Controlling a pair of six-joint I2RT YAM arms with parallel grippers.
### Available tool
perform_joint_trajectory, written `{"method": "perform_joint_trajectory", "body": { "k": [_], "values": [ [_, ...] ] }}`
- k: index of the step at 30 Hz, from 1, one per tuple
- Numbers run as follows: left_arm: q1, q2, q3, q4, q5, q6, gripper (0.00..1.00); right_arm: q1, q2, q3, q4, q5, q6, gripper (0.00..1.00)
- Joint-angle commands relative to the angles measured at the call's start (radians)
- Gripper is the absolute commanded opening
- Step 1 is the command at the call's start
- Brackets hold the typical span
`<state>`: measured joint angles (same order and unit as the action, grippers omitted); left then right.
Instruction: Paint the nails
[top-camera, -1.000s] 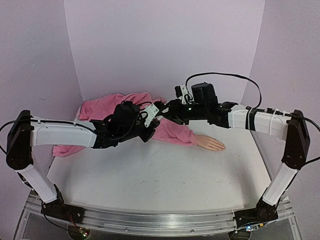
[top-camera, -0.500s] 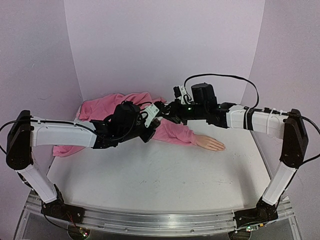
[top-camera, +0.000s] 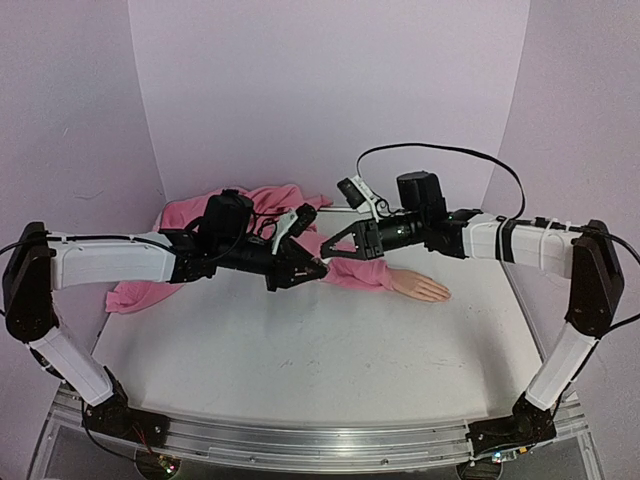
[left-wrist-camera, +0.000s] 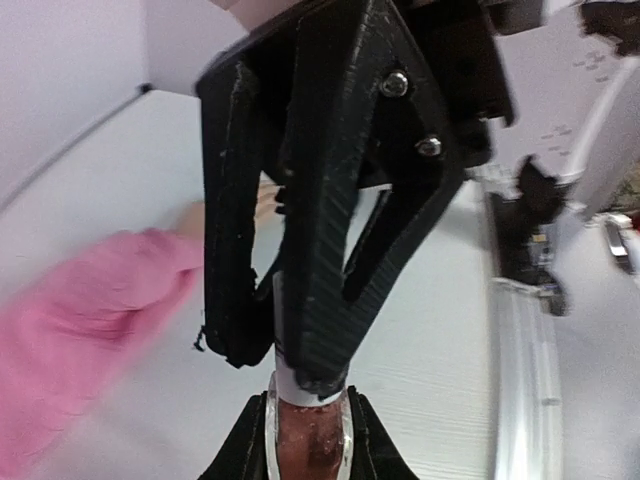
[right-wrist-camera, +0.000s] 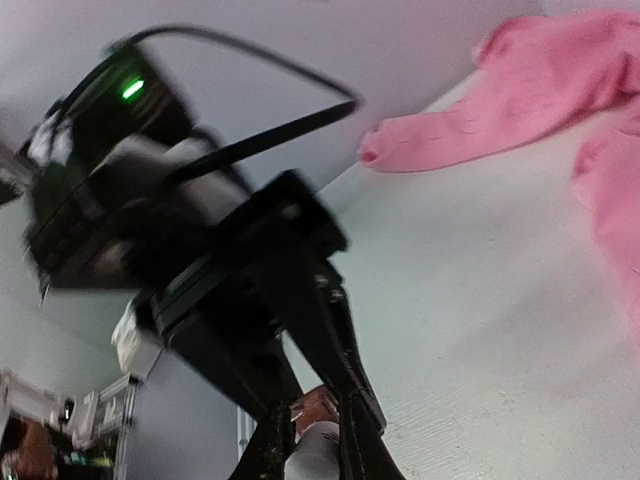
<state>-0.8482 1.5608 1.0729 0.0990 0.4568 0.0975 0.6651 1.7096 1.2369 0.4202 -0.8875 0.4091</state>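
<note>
I found the hand (top-camera: 420, 287) lying on the table (top-camera: 300, 370), right of centre. Its sleeve (top-camera: 355, 272) ran left and back into a heap of cloth (top-camera: 190, 215) at the far left corner. Just in front of the sleeve, above the table, the left gripper (top-camera: 319, 268) and right gripper (top-camera: 332, 252) met tip to tip. The bottle (left-wrist-camera: 306, 440) sat between the left one's fingers, its cap (right-wrist-camera: 315, 447) between the right one's.
</note>
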Motion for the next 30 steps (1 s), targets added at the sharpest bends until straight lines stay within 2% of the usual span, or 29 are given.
{"method": "perform_joint_trajectory", "body": {
  "k": [1, 3, 6, 12, 13, 19, 23, 27, 30],
  "values": [
    [0.035, 0.007, 0.106, 0.093, 0.762, -0.192, 0.00, 0.004, -0.085, -0.016, -0.117, -0.380, -0.389, 0.00],
    [0.044, 0.041, 0.130, 0.093, 0.840, -0.247, 0.00, 0.004, -0.091, -0.020, -0.152, -0.379, -0.443, 0.00],
    [0.047, 0.055, 0.129, 0.093, 0.836, -0.258, 0.00, 0.004, -0.091, -0.025, -0.160, -0.376, -0.450, 0.00],
    [0.050, 0.023, 0.097, 0.094, 0.630, -0.213, 0.00, 0.004, -0.105, -0.020, -0.164, -0.274, -0.435, 0.00],
    [0.050, 0.013, 0.086, 0.093, 0.567, -0.198, 0.00, 0.004, -0.106, -0.016, -0.165, -0.243, -0.425, 0.03],
    [0.049, -0.074, -0.012, 0.083, 0.112, -0.105, 0.00, 0.004, -0.140, -0.017, -0.155, 0.046, -0.337, 0.46],
    [0.048, -0.136, -0.056, 0.081, -0.084, -0.029, 0.00, 0.004, -0.152, -0.013, -0.125, 0.133, -0.229, 0.65],
    [0.037, -0.155, -0.062, 0.079, -0.179, 0.009, 0.00, 0.009, -0.148, -0.024, -0.023, 0.185, -0.025, 0.74],
    [0.011, -0.144, -0.056, 0.079, -0.273, 0.043, 0.00, 0.022, -0.122, -0.010, 0.036, 0.225, 0.135, 0.74]
  ]
}}
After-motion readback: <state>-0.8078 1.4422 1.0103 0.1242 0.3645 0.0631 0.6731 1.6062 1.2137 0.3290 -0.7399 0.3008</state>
